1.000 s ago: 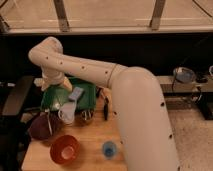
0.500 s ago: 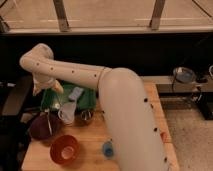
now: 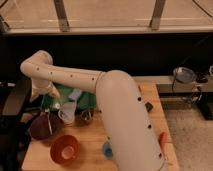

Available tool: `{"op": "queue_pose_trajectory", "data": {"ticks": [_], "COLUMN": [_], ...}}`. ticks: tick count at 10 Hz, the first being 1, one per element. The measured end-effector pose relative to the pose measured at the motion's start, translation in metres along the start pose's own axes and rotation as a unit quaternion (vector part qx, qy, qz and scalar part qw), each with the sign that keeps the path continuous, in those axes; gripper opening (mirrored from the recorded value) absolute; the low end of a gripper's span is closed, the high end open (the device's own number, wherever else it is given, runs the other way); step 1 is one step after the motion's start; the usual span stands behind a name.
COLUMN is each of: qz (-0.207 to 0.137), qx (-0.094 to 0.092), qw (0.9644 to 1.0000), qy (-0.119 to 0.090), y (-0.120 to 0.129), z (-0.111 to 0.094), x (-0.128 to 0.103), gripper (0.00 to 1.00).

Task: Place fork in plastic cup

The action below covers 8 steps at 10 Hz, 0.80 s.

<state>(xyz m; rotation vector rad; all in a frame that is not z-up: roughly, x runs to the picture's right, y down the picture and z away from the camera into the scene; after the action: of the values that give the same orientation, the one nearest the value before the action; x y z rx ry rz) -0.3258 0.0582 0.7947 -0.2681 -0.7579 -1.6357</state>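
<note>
The fork (image 3: pixel 48 123) shows as a thin silver-grey line lying over the maroon bowl (image 3: pixel 39 129) at the table's left. The small blue plastic cup (image 3: pixel 106 148) stands near the front, partly hidden behind my arm. My gripper (image 3: pixel 51 94) hangs at the end of the white arm, above the back left of the table. It is up and a little behind the maroon bowl, and far left of the cup. I cannot tell whether it touches the fork.
A red-orange bowl (image 3: pixel 65 148) sits at the front left. A white mug (image 3: pixel 67 113) stands before a green object (image 3: pixel 86 100). A small dark object (image 3: pixel 149 106) and a red one (image 3: pixel 161 139) lie at the right. My arm covers the wooden table (image 3: pixel 90 137) in the middle.
The arm has swung to the left and its elbow now sits further left. The gripper moved left with it. The fork, bowls and cup have stayed in place.
</note>
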Motion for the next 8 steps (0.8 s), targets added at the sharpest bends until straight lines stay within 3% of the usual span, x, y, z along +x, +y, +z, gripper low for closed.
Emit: {"op": "queue_pose_trajectory", "data": {"ticks": [5,8], "qz": [-0.005,-0.008], "qx": [0.032,0.059], "qw": [0.9988,0.9959], "qy": [-0.037,-0.068], "y": [-0.009,-0.010], "z": [0.029,0.048], "x": [-0.007,-0.010], "gripper": [0.80,0.80]}}
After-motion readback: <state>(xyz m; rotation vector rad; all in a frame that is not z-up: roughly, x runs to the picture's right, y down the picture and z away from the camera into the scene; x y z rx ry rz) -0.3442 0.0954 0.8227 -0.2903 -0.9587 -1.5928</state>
